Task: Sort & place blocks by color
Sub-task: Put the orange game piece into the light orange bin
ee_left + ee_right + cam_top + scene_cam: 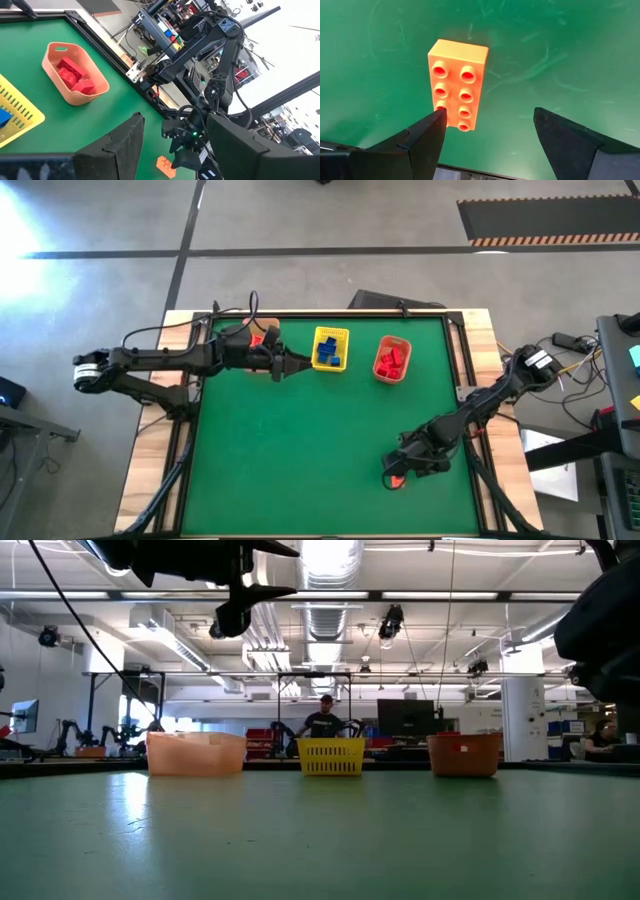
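Observation:
An orange studded block (457, 82) lies flat on the green mat, studs up, near the table's near right corner (396, 480). My right gripper (490, 120) hovers open over it; one fingertip (427, 131) overlaps a block corner in the wrist view, the other (560, 135) stands well clear. My left gripper (292, 366) is open and empty, raised between the orange basket (263, 333) and the yellow basket (330, 348). Blue blocks (328, 357) lie in the yellow basket, red blocks (391, 361) in the red-orange basket (392, 360).
The three baskets stand in a row near the far edge (195, 754) (331, 756) (464, 754). The left arm partly covers the orange basket from above. The green mat (300, 450) is bare between the baskets and the orange block. A person stands in the room beyond the table (325, 718).

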`<action>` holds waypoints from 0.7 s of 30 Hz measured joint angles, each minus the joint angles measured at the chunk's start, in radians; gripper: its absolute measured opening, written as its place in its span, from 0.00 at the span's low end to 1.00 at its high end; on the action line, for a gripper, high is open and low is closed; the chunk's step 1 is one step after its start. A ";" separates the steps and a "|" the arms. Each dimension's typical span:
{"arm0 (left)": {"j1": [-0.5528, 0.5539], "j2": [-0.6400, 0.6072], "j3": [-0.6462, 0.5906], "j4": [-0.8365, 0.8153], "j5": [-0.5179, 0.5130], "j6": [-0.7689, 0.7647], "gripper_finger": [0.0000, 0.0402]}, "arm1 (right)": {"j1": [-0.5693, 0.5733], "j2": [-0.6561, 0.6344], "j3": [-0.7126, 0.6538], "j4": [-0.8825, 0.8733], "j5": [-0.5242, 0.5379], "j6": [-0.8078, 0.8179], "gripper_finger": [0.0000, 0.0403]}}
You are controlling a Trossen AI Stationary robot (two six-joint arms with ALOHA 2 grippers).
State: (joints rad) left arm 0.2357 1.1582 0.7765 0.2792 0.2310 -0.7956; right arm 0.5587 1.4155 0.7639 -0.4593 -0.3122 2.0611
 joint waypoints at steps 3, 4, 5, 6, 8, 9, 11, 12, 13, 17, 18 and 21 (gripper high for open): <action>0.001 0.000 0.000 0.000 0.000 0.000 0.50 | 0.000 0.014 0.002 0.016 0.002 0.007 0.69; 0.001 0.000 0.000 0.000 0.000 0.000 0.50 | 0.000 0.024 0.002 0.030 -0.001 0.003 0.69; 0.001 0.000 0.000 0.000 0.000 0.000 0.50 | 0.000 0.034 0.002 0.051 -0.002 -0.001 0.68; 0.001 0.000 0.000 0.000 0.000 0.000 0.50 | 0.000 0.049 0.002 0.078 -0.001 -0.006 0.67; 0.001 0.000 0.000 -0.001 0.000 0.000 0.50 | 0.000 0.084 0.005 0.156 -0.005 -0.012 0.66; 0.001 0.000 0.000 -0.001 0.000 0.000 0.50 | 0.000 0.097 0.008 0.172 -0.008 -0.014 0.65; 0.001 0.000 0.000 -0.001 0.000 0.000 0.50 | 0.000 0.104 0.010 0.168 -0.008 -0.020 0.64; 0.001 0.000 0.000 -0.001 0.000 0.000 0.50 | 0.000 0.099 0.010 0.162 -0.006 -0.021 0.63; 0.001 0.000 0.000 -0.002 0.000 0.000 0.50 | 0.000 0.093 0.010 0.145 0.000 -0.022 0.63; 0.007 0.000 0.000 -0.002 0.000 0.000 0.50 | -0.002 0.059 0.010 0.030 0.060 -0.033 0.61; 0.010 0.000 0.000 -0.002 0.000 0.000 0.50 | -0.008 0.048 0.010 -0.006 0.079 -0.043 0.60; 0.021 0.000 0.000 -0.001 0.000 -0.001 0.50 | -0.041 0.000 0.008 -0.114 0.138 -0.090 0.59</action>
State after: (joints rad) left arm 0.2568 1.1584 0.7765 0.2780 0.2306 -0.7968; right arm 0.5175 1.4158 0.7722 -0.5733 -0.1744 1.9714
